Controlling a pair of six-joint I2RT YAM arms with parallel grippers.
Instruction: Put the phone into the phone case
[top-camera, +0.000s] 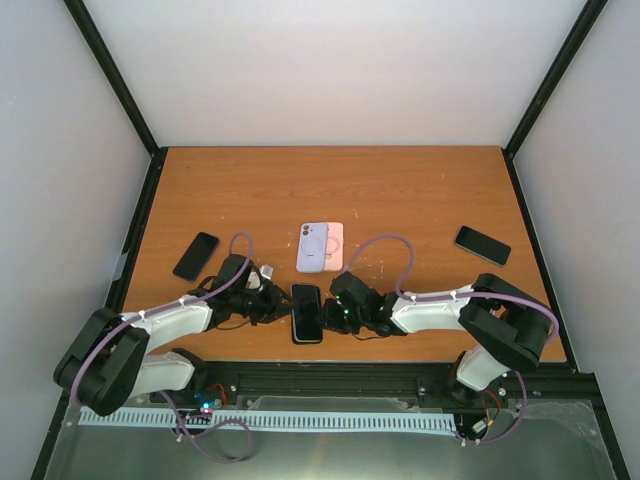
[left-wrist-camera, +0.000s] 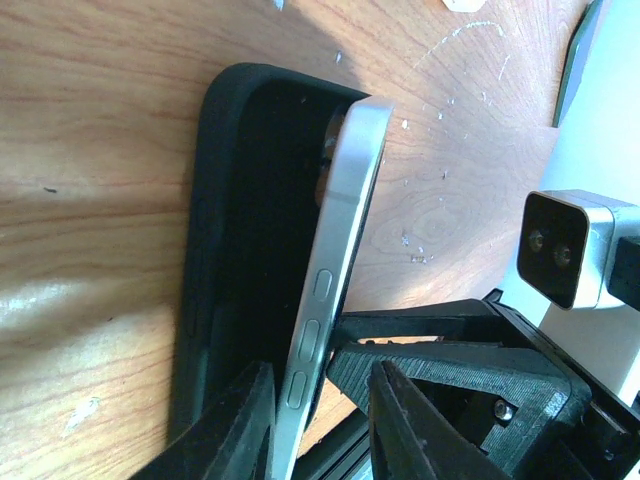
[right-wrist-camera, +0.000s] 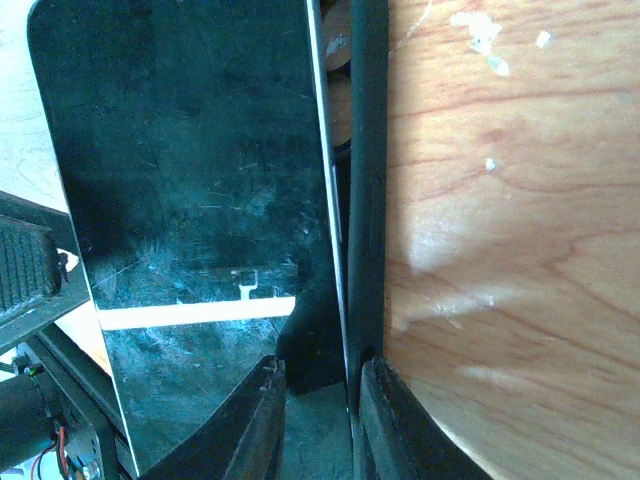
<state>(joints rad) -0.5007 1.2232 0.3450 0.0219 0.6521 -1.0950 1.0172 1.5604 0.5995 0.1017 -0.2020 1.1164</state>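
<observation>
The phone (top-camera: 306, 312) sits tilted in the black phone case (left-wrist-camera: 235, 230), near the table's front edge between both arms. Its silver long edge with buttons (left-wrist-camera: 345, 200) is raised above the case floor. The opposite long edge lies against the case wall (right-wrist-camera: 366, 200), and the dark screen (right-wrist-camera: 190, 180) faces the right wrist camera. My left gripper (top-camera: 278, 305) (left-wrist-camera: 320, 372) straddles the raised edge; one finger is against it and the other stands clear of it. My right gripper (top-camera: 332, 312) (right-wrist-camera: 320, 365) is narrowly shut, one finger on the screen and one outside the case wall.
A lilac case (top-camera: 312, 247) and a pink one (top-camera: 336, 240) lie side by side just behind the work spot. A black phone (top-camera: 196, 256) lies at the left and another (top-camera: 482, 245) at the right. The black rail (top-camera: 330, 375) runs along the near edge.
</observation>
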